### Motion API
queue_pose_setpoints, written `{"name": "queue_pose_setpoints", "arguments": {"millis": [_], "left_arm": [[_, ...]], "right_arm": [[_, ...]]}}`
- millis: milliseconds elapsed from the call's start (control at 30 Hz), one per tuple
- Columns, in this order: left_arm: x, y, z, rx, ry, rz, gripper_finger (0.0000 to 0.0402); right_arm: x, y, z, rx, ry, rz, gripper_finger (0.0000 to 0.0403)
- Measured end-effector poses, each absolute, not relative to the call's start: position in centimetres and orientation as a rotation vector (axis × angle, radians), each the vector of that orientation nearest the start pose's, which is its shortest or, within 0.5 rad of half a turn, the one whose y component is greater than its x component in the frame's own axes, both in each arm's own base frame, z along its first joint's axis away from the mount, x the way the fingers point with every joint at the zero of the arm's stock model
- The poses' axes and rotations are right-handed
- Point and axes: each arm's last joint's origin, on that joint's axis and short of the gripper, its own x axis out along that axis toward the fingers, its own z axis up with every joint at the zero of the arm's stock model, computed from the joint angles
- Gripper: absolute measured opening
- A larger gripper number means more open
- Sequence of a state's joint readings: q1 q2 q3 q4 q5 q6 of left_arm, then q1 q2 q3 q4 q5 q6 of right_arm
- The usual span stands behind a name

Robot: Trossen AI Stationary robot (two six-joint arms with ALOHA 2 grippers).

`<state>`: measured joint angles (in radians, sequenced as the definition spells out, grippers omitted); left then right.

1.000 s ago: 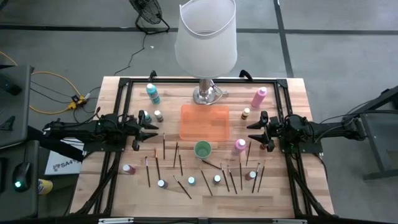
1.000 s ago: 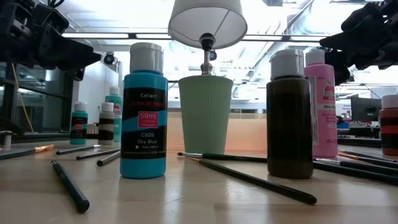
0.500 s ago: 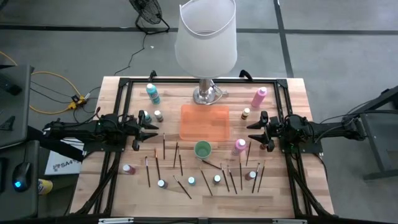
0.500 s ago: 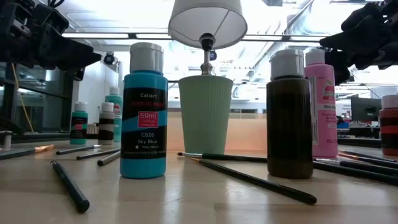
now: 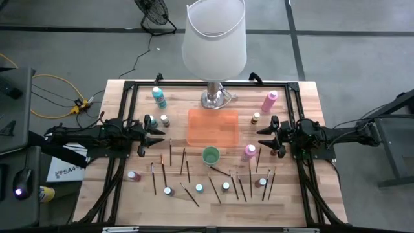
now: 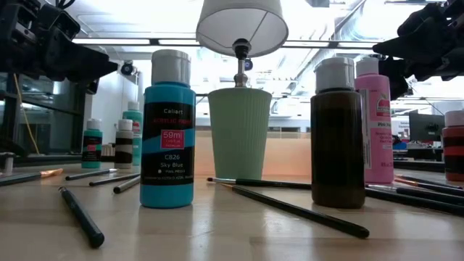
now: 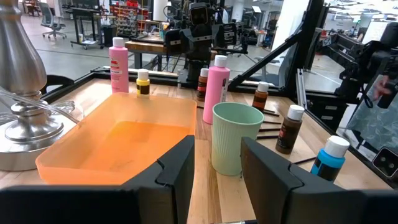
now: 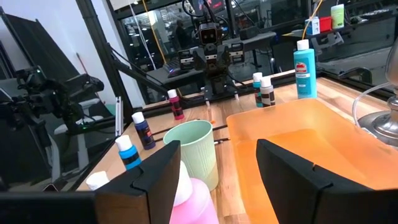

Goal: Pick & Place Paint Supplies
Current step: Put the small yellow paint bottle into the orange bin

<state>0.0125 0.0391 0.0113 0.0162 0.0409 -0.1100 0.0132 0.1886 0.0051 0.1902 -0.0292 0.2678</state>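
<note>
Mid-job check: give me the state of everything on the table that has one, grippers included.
Left gripper: open, empty, above the table.
Right gripper: open, empty, above the table.
Orange tray: empty.
Green cup: upright, empty.
Sky blue bottle: upright, capped.
Brown bottle: upright, capped.
Pink bottle: upright, capped.
Brushes: lying flat on the table.
Lamp: upright behind the tray.
</note>
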Motion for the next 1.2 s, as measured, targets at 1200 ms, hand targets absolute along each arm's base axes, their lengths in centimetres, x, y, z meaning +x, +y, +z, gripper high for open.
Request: {"name": "queue_pose_setpoints", "arguments": {"millis": [1200], "left_arm": [[9.9, 0.0, 16.6, -0.110, 0.013, -0.028, 0.0126]], "right_arm": [[11.9, -1.8, 27.6, 0.539, 0.467, -0.626, 0.0205]]}}
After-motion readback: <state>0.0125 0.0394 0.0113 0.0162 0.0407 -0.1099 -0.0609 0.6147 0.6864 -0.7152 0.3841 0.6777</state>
